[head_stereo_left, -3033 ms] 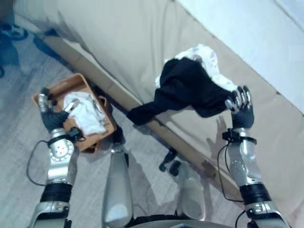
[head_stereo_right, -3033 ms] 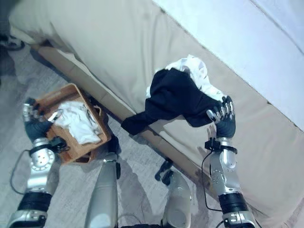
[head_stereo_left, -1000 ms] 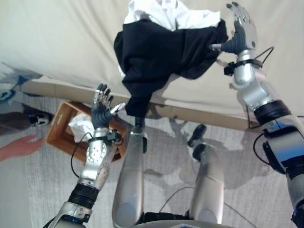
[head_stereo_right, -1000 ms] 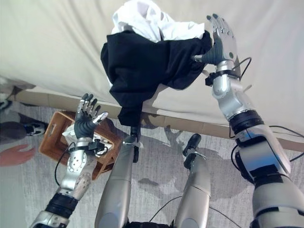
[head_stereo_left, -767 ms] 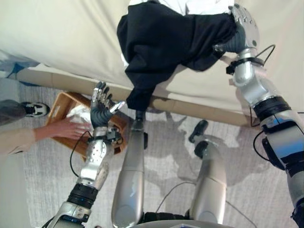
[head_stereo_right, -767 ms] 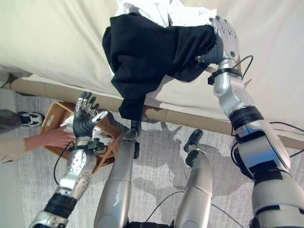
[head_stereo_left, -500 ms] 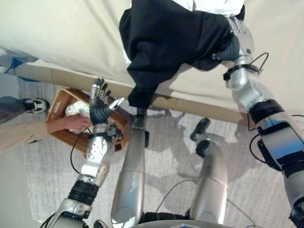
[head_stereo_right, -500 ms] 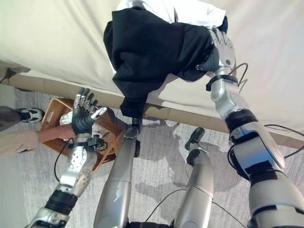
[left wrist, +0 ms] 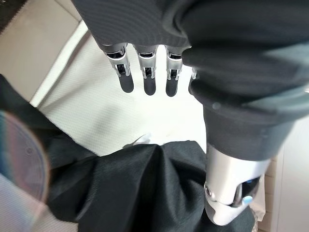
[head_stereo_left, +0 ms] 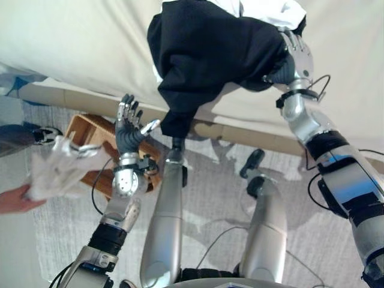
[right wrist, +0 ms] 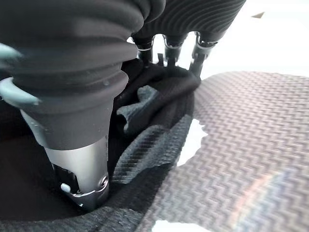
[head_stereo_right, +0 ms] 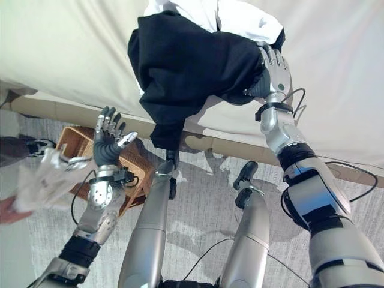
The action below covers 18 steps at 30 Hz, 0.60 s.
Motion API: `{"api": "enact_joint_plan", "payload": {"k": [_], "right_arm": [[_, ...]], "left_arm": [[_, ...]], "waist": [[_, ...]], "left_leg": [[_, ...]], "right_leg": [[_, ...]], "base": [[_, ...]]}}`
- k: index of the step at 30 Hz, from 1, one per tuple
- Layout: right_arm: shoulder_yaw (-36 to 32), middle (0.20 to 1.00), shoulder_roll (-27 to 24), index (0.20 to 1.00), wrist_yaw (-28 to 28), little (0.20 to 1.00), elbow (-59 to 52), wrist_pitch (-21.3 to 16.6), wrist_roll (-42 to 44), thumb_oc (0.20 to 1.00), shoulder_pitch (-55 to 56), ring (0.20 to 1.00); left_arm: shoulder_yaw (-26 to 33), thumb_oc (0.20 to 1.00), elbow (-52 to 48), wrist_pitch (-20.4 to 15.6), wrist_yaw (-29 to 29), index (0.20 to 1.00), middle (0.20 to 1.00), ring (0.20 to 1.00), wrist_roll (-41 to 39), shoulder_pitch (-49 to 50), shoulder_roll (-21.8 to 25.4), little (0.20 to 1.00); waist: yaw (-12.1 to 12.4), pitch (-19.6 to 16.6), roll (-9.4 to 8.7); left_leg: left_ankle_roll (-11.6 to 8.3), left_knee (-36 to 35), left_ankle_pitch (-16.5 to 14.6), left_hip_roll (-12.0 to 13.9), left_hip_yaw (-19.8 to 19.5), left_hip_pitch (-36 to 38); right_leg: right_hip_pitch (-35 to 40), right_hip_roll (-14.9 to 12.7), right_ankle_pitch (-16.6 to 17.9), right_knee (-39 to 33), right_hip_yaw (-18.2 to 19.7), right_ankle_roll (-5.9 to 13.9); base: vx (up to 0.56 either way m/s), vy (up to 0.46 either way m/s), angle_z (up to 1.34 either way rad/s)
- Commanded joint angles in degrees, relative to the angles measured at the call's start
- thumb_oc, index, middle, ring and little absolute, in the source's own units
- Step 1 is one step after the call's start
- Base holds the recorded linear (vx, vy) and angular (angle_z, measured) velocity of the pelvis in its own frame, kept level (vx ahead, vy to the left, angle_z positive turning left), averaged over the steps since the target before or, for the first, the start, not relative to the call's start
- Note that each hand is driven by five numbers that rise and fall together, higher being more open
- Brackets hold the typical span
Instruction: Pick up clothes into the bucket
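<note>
Left eye view: person's hand lifts white cloth beside wicker basket.

Black garment: matt woven cloth, visibly ribbed at close range. White garment: smooth cloth. Bed sheet: matt beige fabric. Basket, at 8 o'clock: brown woven wicker. Floor: grey textured carpet. Left hand: glossy metal fingers.

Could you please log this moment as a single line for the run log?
right hand: closing on black garment | left hand: open, idle | person's hand: lifting white cloth beside basket
</note>
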Motion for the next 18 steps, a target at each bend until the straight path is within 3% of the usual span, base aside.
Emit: {"api": "enact_joint_plan", "payload": {"k": [1, 2, 3, 5, 18], "right_arm": [[2.0, 0.200, -1.6, 0.200, -0.5, 0.200, -1.9, -1.2, 0.0, 0.200, 0.8, 0.200], [1.9, 0.200, -1.8, 0.200, -0.5, 0.200, -2.0, -1.1, 0.0, 0.200, 0.3, 0.200], [2.0, 0.200, -1.4, 0.200, -0.4, 0.200, -2.2, -1.2, 0.1, 0.200, 0.9, 0.200], [1.5, 0.200, -0.8, 0.200, -0.4, 0.200, -2.4, -1.5, 0.9, 0.200, 0.5, 0.200], [-7.0, 0.200, 1.6, 0.200, -2.9, 0.200, -8.8, -4.1, 9.5, 0.200, 7.1, 0.200]], "left_arm": [[1.6, 1.000, -4.2, -2.9, 0.8, 1.000, 1.000, 1.000, 2.5, 1.7, -1.5, 1.000], [1.7, 1.000, -4.4, -2.9, 0.8, 1.000, 1.000, 1.000, 2.6, 1.2, -1.4, 1.000], [1.6, 1.000, -4.1, -2.9, 0.9, 1.000, 1.000, 1.000, 2.6, 1.7, -1.5, 1.000], [2.1, 1.000, -3.7, -3.0, 1.0, 1.000, 1.000, 1.000, 2.3, 0.7, -1.4, 1.000], [2.5, 1.000, -2.1, -2.7, 1.5, 1.000, 1.000, 1.000, 2.5, 0.5, -2.2, 1.000]], "waist": [[0.5, -1.1, 1.53], [0.5, -1.1, 1.65], [0.5, -1.1, 1.50], [0.7, -1.1, 1.48], [-0.2, -1.1, 0.84]], "left_leg": [[0.79, 0.8, -2.1, -1.1, 1.9, -1.1], [1.15, 0.2, -0.1, -1.2, 2.0, -2.5], [0.78, 0.6, -2.0, -1.2, 1.8, -1.0], [1.09, -0.9, 0.2, -1.2, 1.8, -1.7], [0.90, -3.8, 0.9, -0.7, 2.1, 3.1]], "right_leg": [[1.8, -0.3, -0.2, 0.6, 2.6, 4.62], [0.7, -0.4, 1.5, -0.2, 2.0, 4.01], [2.0, -0.3, -0.2, 0.5, 2.5, 4.62], [1.6, -0.4, 1.7, -1.0, 1.6, 4.05], [6.3, -0.3, 2.6, -3.7, 0.9, 4.19]], "base": [[0.00, 0.000, 0.00], [0.07, -0.038, 0.02], [-0.07, 0.017, 0.03], [-0.04, -0.004, 0.02], [0.00, 0.000, 0.00]]}}
